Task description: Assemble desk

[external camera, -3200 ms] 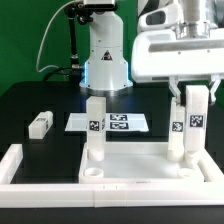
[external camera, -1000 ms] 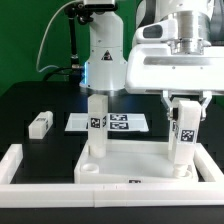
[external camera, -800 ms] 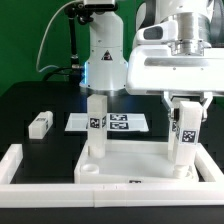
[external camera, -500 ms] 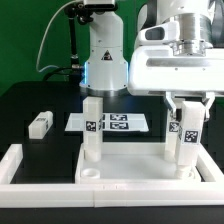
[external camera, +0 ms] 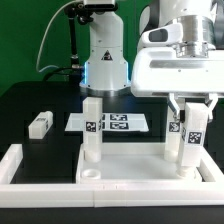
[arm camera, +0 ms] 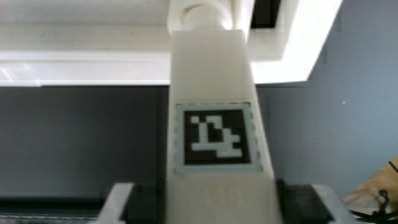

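Exterior view: downward-pointing gripper (external camera: 190, 114) tight around upright leg (external camera: 189, 147) on tabletop (external camera: 130, 160).

We list: tabletop panel (external camera: 130, 165), plain white; leg block at the exterior view's right (external camera: 188, 150), white with a black-and-white square tag; leg block at the exterior view's left (external camera: 92, 128), white, likewise tagged; loose leg block (external camera: 40, 124), white; marker board (external camera: 120, 122), white under black-and-white tags; table (external camera: 30, 103), black; border wall (external camera: 18, 162), white; backdrop (external camera: 25, 40), green.
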`<state>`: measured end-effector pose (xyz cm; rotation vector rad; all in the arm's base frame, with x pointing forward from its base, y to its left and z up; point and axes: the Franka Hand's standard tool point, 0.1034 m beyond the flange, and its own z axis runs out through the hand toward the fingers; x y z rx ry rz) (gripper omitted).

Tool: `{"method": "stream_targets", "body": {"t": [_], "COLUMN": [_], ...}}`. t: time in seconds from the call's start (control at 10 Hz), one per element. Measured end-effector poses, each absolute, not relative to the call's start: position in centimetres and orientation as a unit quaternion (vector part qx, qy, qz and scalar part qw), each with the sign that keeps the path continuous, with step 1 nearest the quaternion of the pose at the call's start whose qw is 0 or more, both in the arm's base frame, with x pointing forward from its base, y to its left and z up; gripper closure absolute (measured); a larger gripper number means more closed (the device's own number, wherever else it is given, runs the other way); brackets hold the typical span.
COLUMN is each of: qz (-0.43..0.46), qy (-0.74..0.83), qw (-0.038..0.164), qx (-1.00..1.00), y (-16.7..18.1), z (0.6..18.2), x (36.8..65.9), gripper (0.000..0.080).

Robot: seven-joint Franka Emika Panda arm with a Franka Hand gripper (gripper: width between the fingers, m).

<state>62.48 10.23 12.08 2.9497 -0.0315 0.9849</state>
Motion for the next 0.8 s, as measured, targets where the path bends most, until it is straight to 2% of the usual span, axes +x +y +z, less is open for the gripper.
{"method": "stream_targets", "body": {"t": [0.8], "qz": [0.315], "qy": [0.004], "qw": [0.022], "qx": [0.949], "y": [10.19], "z": [11.45], "x": [62.33], "gripper": [0.0511]}}
